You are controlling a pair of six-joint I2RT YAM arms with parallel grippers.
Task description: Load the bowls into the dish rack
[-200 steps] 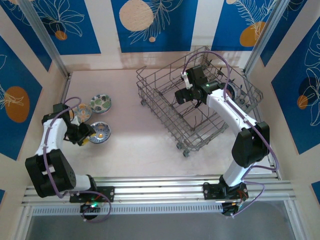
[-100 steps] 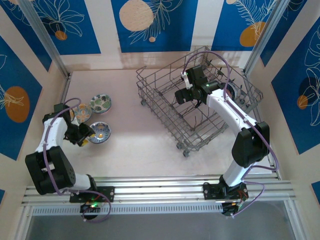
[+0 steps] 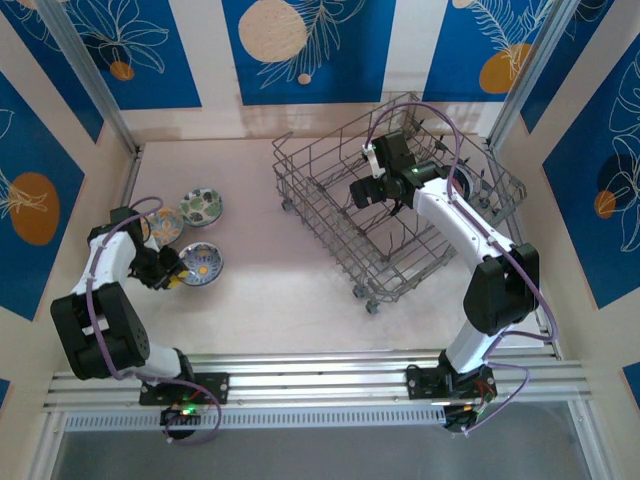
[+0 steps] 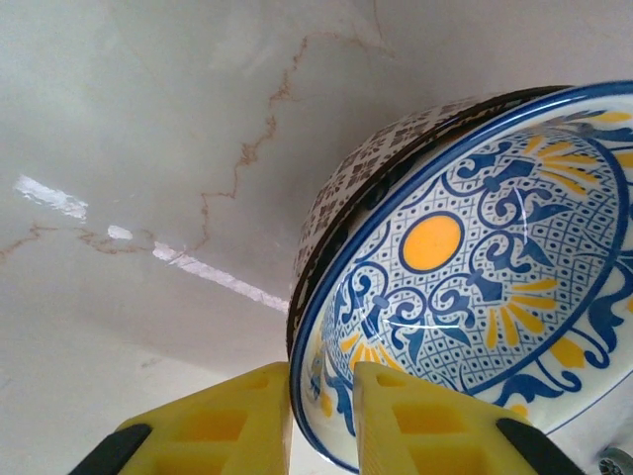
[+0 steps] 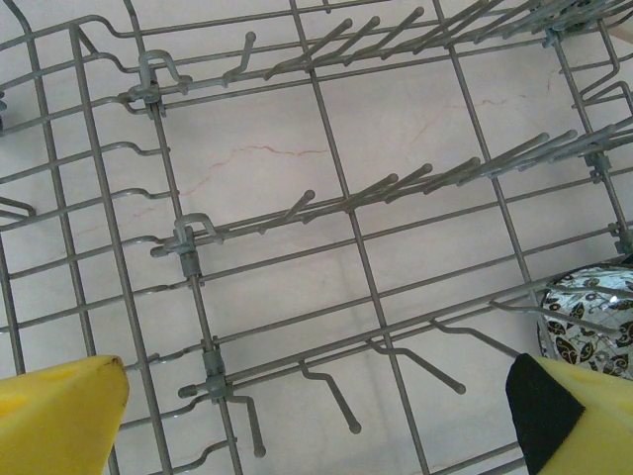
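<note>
Closing of the left gripper (image 3: 166, 270) is the one change against the earlier top view: its arm has folded in slightly, while the right arm is unchanged.

Nearest the bases, the left gripper (image 4: 321, 401) sits low over the pale table (image 3: 270, 300). Its yellow fingers (image 4: 227, 427) straddle the rim of the blue-and-yellow bowl (image 3: 203, 264), one outside the wall and one inside the basin (image 4: 465, 287). They are drawn close together and appear to pinch that rim.

The bowl lies to the gripper's right, toward the table's middle. It is gripped at the rim edge nearest the arm. Being round, it offers no long axis, so only the rim's direction matters.

Just beyond it stand a green floral bowl (image 3: 202, 206) and a third bowl (image 3: 163, 226), the latter partly behind the left arm.

Farther off and well apart to the right stands the wire dish rack (image 3: 300, 190). The right gripper (image 3: 368, 190) hangs inside it, spread wide (image 5: 321, 426) over bare tines (image 5: 346, 203) and holding nothing. A dark patterned bowl (image 5: 591, 315) already rests at the rack's edge.

Judged from this layout, the left arm is much nearer the loose bowls. The carry runs rightward and away across the table.
</note>
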